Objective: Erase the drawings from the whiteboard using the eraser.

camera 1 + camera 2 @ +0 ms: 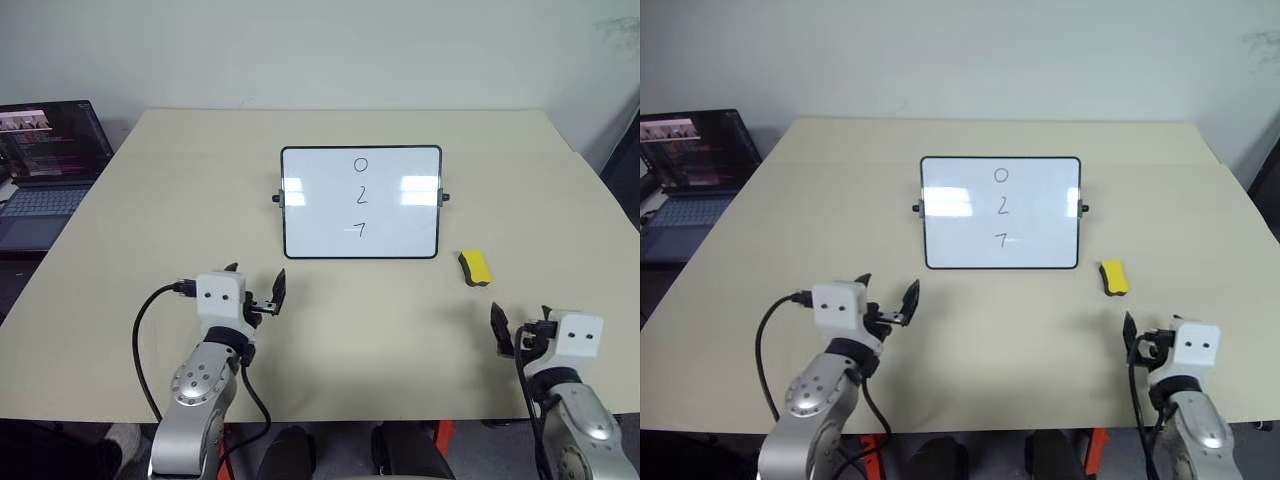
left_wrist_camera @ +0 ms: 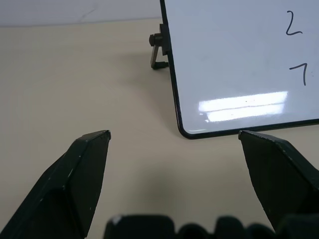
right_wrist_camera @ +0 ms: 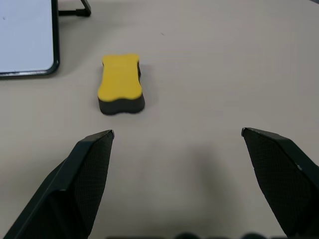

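Right wrist view: our right pincer gapes released, left pincer too; small yellow dark-bottomed eraser block lies untouched beside glossy black-framed whiteboard. We should straddle its narrow waist squarely.

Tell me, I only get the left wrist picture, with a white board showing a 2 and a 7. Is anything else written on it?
Observer: Yes, the drawings include a 0 at the top of the column, above the 2, on the whiteboard.
Operator: What would wipe them off?
Observer: A yellow eraser lies on the table, off the board's lower right corner, not touching it.
Operator: Is anything holding it?
Observer: No. The right end effector is open and empty, short of the eraser.
Operator: Anything else around?
Observer: An open laptop sits beside the table's left edge.
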